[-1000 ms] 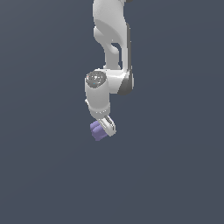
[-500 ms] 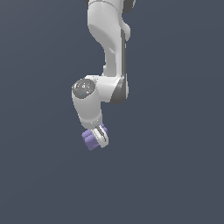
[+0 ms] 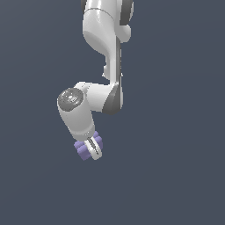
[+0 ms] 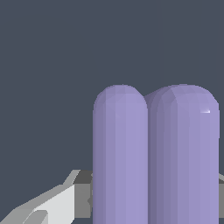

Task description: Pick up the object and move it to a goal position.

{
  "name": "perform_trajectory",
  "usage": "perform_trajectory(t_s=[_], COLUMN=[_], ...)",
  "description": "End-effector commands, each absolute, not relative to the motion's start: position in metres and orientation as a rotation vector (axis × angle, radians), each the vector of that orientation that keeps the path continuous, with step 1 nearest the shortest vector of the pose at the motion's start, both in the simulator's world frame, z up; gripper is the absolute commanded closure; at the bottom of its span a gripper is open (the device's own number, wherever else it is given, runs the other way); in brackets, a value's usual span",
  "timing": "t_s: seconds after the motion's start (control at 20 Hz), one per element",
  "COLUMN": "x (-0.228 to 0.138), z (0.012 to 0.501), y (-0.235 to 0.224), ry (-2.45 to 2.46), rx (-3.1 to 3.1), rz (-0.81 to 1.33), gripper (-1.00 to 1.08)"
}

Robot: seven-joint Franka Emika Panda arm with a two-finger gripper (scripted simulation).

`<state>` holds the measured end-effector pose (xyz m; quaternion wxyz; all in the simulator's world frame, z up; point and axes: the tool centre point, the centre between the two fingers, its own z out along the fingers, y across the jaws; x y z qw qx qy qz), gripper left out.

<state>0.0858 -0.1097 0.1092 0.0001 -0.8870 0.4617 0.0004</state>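
lowered leftward, gripper [image 3: 93, 149] jaws stay clamped on the object [image 3: 83, 148].

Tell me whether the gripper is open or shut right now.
Shut on the purple object. In the exterior view the gripper has its white fingers clamped against it, and the wrist view shows it between them.

We find no readable text, label, brand, number or sign in either view. The white arm [image 3: 103, 52], the gripper [image 3: 93, 149] and the lavender object [image 3: 82, 149] all show plain, unmarked surfaces in the exterior view. In the wrist view the object [image 4: 153, 153] is likewise bare, and the dark background carries no writing.
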Motion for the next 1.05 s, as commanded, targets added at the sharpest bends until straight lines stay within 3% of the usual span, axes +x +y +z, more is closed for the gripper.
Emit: perform_trajectory(t_s=[0.0, 1.0], x=[0.097, 0.133], z=[0.111, 0.114], y=[-0.116, -0.135], ry=[1.45, 1.451], rx=[-2.787, -2.786], rz=[0.0, 0.0], gripper=[1.08, 1.08])
